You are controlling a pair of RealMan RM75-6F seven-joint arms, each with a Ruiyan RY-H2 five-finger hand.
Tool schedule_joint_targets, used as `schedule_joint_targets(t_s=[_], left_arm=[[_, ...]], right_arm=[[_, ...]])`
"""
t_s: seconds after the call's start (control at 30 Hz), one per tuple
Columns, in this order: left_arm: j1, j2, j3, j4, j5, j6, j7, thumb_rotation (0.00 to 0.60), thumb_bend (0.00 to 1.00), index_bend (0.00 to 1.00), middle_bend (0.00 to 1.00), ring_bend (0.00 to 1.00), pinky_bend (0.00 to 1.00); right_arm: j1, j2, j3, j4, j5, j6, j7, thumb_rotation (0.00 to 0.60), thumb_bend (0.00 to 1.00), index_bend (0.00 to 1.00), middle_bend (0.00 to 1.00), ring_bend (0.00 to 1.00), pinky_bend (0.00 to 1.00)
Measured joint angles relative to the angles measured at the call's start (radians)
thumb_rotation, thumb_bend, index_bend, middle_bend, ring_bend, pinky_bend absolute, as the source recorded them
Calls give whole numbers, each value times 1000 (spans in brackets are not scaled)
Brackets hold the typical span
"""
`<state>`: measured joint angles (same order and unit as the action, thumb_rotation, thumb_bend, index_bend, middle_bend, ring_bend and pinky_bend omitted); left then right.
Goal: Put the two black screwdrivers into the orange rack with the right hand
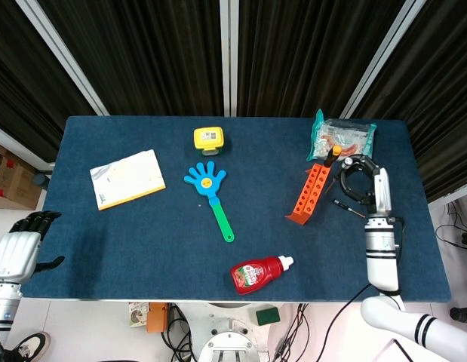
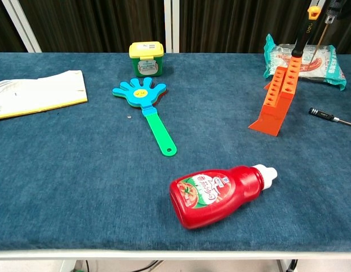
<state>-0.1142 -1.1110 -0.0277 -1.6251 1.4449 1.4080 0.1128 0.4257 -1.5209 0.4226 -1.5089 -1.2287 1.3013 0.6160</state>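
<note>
The orange rack [image 1: 309,194] [image 2: 279,93] stands at the table's right. A black-handled screwdriver with an orange cap [image 1: 335,154] [image 2: 301,34] stands upright in its far end. A black screwdriver [image 1: 346,207] [image 2: 328,117] lies flat on the cloth to the right of the rack. My right hand [image 1: 359,179] hovers just right of the rack's far end with its fingers curled. It holds a thin screwdriver whose metal shaft [image 2: 321,34] slants down beside the orange cap. My left hand [image 1: 18,249] hangs off the table's front left corner and holds nothing.
A plastic snack bag [image 1: 342,137] lies behind the rack. A red ketchup bottle [image 1: 259,274] lies on its side near the front edge. A blue hand-shaped clapper [image 1: 209,188], a yellow-lidded tub [image 1: 208,139] and a booklet [image 1: 127,178] occupy the middle and left.
</note>
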Motion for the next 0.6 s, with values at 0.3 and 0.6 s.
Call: schedule_joint_targets(t_s=[0.3,0.6], left_arm=[[-1,0,-2,1,-7,-3,-1,600,0,183,203,143,259],[3,3,-3,2,-4,8,-9,600,0,183,202,143,259]], right_arm=[[23,-28,0,72,-42,9,29,600,493,664,526,568,455],[54,-55,4,143,-50,-13,72,600,490,667,527,569,447]])
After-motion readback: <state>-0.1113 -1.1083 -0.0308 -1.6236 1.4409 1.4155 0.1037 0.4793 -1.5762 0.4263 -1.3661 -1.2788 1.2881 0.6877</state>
